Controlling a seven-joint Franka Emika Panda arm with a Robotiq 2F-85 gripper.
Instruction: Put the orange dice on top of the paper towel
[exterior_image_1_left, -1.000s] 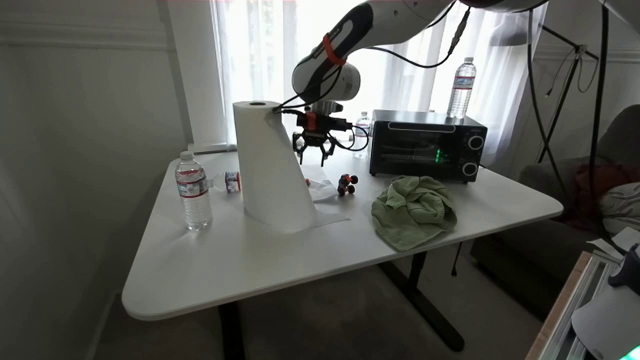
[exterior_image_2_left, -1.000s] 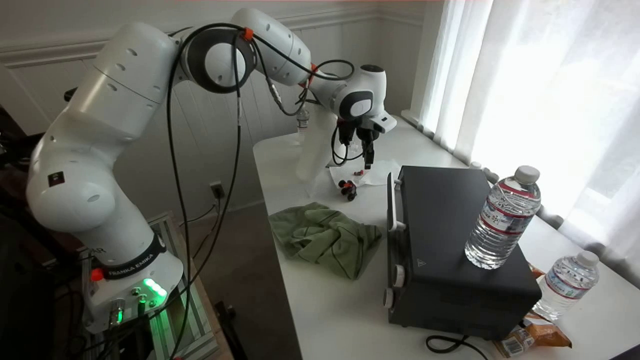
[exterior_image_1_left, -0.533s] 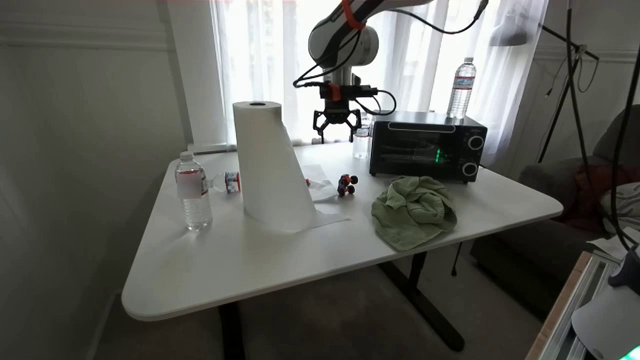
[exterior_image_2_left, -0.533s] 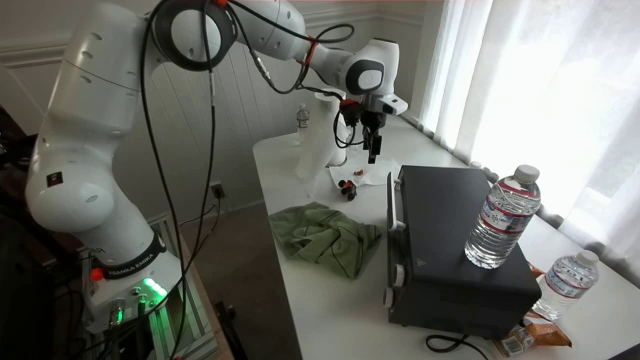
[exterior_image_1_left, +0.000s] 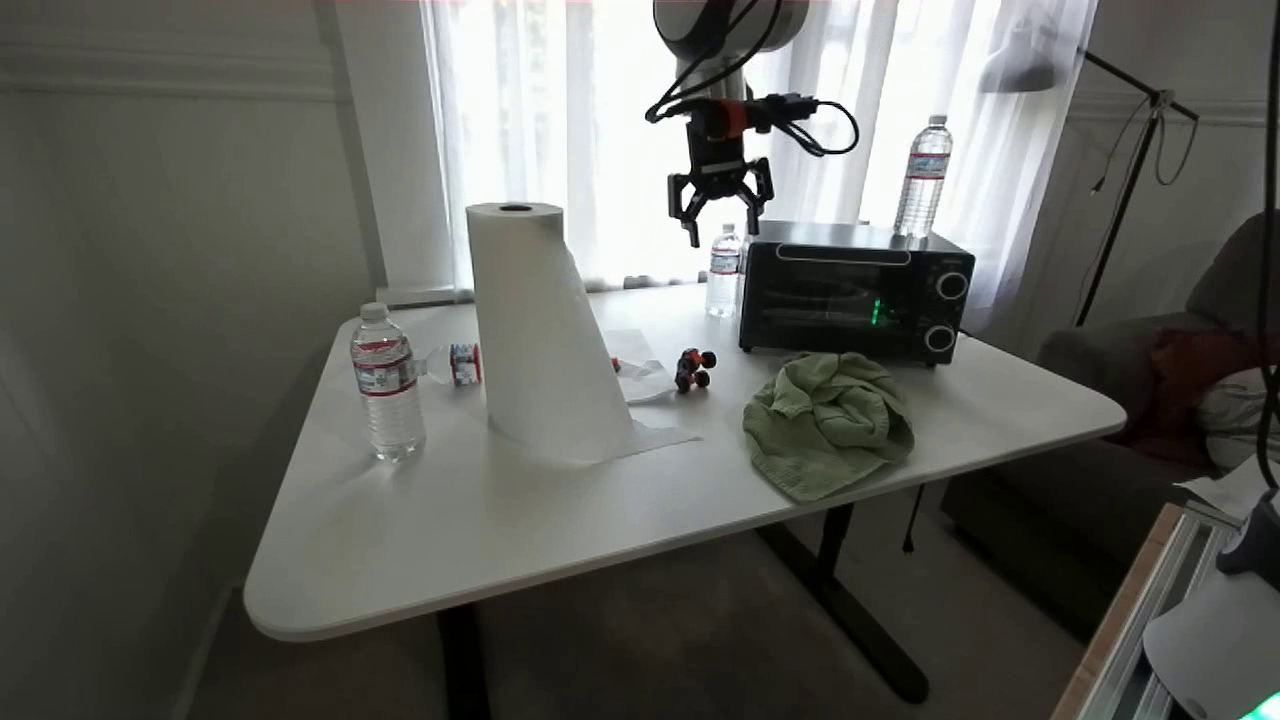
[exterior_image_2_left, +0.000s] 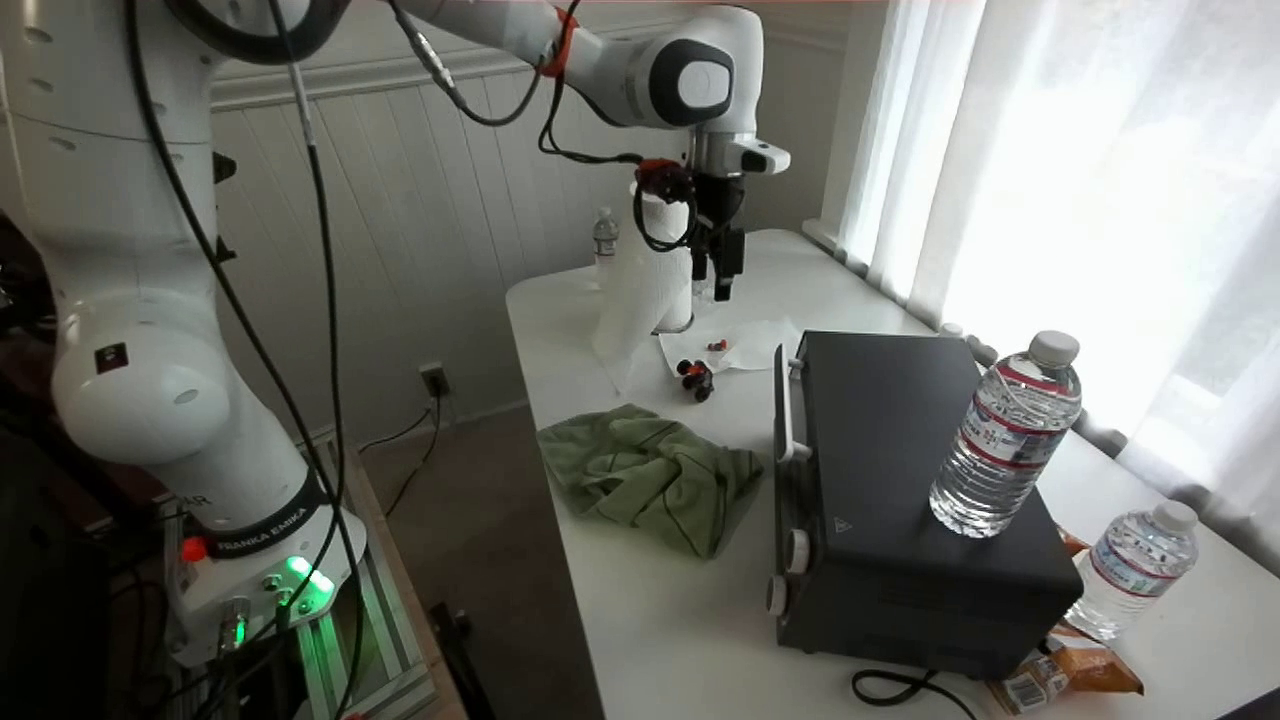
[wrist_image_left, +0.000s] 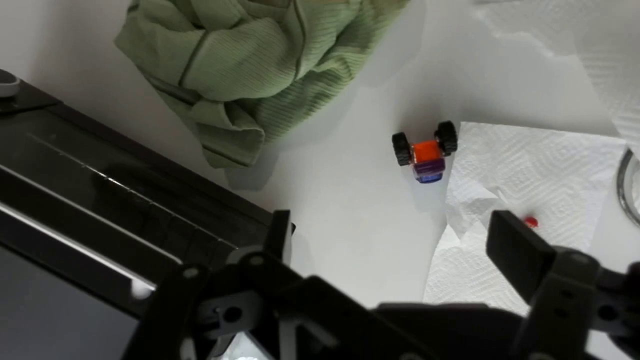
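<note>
A small red-orange piece, likely the orange dice (wrist_image_left: 531, 221), lies on a loose paper towel sheet (wrist_image_left: 540, 162) in the wrist view, partly behind a finger. It shows in both exterior views (exterior_image_1_left: 615, 365) (exterior_image_2_left: 717, 345), mostly hidden behind the paper towel roll (exterior_image_1_left: 530, 340) in one of them. The sheet lies flat with a crumpled fold (exterior_image_2_left: 765, 340). The roll stands upright (exterior_image_2_left: 670, 290) with its end sheet hanging to the table. My gripper (exterior_image_1_left: 723, 238) is open and empty, high above the table near the oven; its fingers are wide apart in the wrist view (wrist_image_left: 392, 225).
A toy car with black wheels (wrist_image_left: 427, 155) sits beside the sheet. A green cloth (exterior_image_1_left: 828, 425) lies in front of the black toaster oven (exterior_image_1_left: 850, 290), which bears a water bottle (exterior_image_1_left: 922, 180). More bottles stand at the left (exterior_image_1_left: 388, 385) and behind (exterior_image_1_left: 722, 270); another lies by the roll (exterior_image_1_left: 460, 363).
My gripper has risen from near the table behind the roll and moved toward the oven, staying open. The red-orange piece, sheet, roll and toy car have not moved.
</note>
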